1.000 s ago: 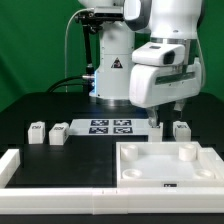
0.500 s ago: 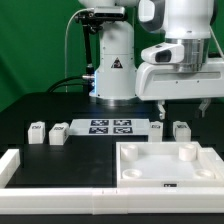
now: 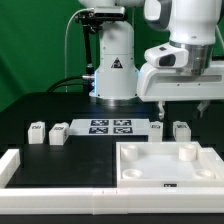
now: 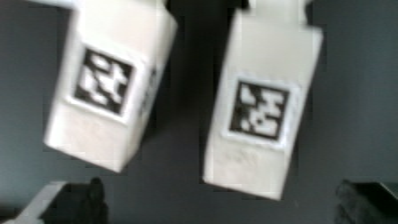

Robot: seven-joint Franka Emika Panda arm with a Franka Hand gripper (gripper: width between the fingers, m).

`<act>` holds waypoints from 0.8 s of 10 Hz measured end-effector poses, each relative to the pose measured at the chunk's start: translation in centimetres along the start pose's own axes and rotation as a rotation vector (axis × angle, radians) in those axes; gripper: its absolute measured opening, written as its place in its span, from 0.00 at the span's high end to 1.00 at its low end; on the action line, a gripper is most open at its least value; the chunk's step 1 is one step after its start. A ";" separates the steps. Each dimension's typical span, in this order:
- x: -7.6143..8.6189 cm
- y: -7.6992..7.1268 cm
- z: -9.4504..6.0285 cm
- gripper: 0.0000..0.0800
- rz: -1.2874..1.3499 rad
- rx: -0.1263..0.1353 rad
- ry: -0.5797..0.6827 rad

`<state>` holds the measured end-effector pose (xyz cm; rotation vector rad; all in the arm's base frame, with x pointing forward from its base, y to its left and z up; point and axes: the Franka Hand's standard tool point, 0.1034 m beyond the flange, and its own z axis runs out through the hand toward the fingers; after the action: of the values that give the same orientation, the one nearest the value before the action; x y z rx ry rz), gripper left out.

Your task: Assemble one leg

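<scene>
Two small white legs with black-and-white tags stand on the dark table at the exterior view's right, one (image 3: 157, 127) beside the other (image 3: 181, 129). Both fill the wrist view, one (image 4: 111, 90) next to the other (image 4: 263, 105). My gripper (image 3: 184, 108) hangs above these two legs, open and empty. In the wrist view my gripper (image 4: 217, 205) shows only its dark fingertips (image 4: 71, 200) at the frame's corners, wide apart. Two more legs stand at the left, one (image 3: 37, 131) next to the other (image 3: 59, 132). The large white tabletop (image 3: 150, 172) lies in front of the right pair.
The marker board (image 3: 111, 126) lies flat in the middle behind the tabletop. White border bars run along the front (image 3: 60, 196) and the left (image 3: 10, 165). The robot base (image 3: 112, 60) stands at the back with cables beside it.
The gripper has moved toward the exterior view's right and sunk a little, from over the inner leg to above both right legs. The legs have not moved.
</scene>
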<state>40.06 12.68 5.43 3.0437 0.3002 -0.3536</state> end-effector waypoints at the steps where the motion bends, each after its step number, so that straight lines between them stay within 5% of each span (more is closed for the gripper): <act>1: 0.3 0.1 0.2 0.19 -0.013 0.003 -0.084; 6: -0.9 -0.4 0.8 0.19 -0.023 -0.043 -0.561; 8: -0.3 -1.3 1.7 0.19 -0.026 -0.041 -0.596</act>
<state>39.13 13.74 3.83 2.7226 0.2968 -1.1938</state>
